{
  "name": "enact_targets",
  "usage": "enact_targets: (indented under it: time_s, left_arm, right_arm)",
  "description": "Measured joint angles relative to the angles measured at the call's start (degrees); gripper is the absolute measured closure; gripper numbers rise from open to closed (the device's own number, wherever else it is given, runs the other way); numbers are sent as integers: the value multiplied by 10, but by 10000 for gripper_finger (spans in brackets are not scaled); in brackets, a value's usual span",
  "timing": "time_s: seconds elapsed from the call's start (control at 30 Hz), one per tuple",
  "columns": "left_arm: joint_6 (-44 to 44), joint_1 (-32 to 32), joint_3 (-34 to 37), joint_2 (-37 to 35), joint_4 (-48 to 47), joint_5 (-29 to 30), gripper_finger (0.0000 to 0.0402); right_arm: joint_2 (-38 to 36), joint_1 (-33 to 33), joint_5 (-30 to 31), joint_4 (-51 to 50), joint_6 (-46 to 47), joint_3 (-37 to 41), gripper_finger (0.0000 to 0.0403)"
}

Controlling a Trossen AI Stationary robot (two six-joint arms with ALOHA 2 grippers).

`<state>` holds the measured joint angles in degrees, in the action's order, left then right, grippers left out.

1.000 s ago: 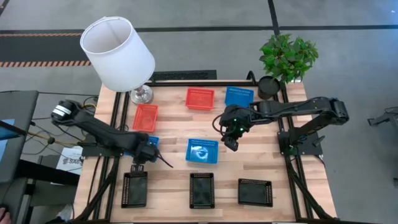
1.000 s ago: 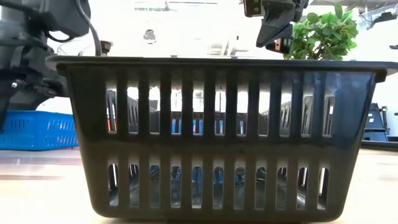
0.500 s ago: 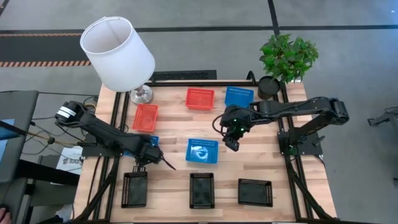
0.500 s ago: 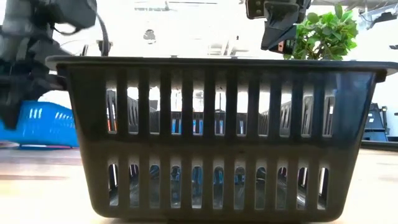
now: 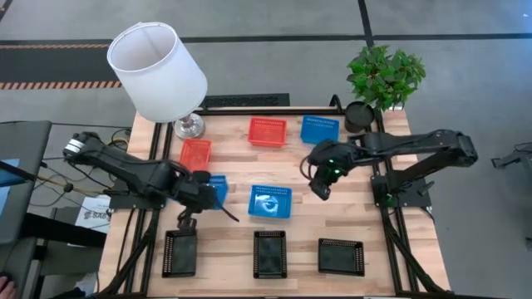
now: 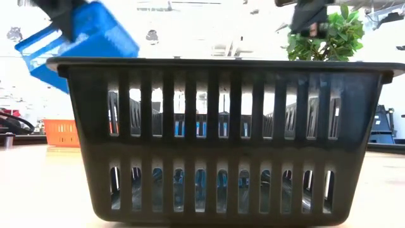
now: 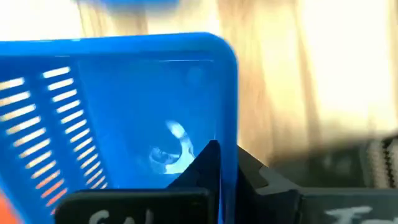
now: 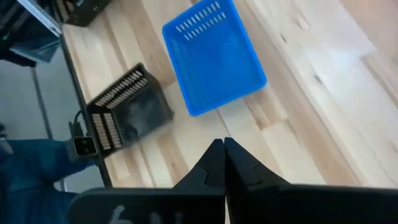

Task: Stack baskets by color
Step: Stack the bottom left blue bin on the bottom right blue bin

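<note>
Robotics lab or test workshop: wooden table (image 5: 332,224) on a black metal frame (image 5: 399,187) over grey concrete floor (image 5: 274,21) with taped lines, staged lamp (image 5: 158,71) and potted plant (image 5: 386,75).

Left pincer (image 5: 208,193) grips blue basket (image 5: 217,189); right pincer (image 5: 320,190) idle.

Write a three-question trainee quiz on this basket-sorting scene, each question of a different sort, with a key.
1. True or false: the left gripper holds a blue plastic mesh basket lifted off the wooden table.
2. How many black plastic mesh baskets sit along the table's near edge? A) two B) three C) four
3. Fill in: the right gripper hovers over bare wood, fingers ____.

Key: 1 true; 2 B; 3 shut, holding nothing.
</note>
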<state>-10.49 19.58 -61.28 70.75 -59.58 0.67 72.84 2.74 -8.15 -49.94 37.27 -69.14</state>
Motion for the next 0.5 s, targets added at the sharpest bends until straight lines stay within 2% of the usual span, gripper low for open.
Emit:
enact_targets:
  time_s: [0.13,0.27,0.37,0.5]
  left_arm:
    - [2,-11,-18,9,111,1,402]
    - [0,-23,-51,71,209,29,401]
    - [-7,-33,-115,148,231,64,401]
    - [-7,-49,-225,255,200,90,401]
  right_arm:
    - [-34,50,59,-47,32,1,393]
    - [-68,101,112,-89,32,0,393]
    - [-96,134,128,-139,33,0,393]
    - [-136,166,131,-186,14,0,393]
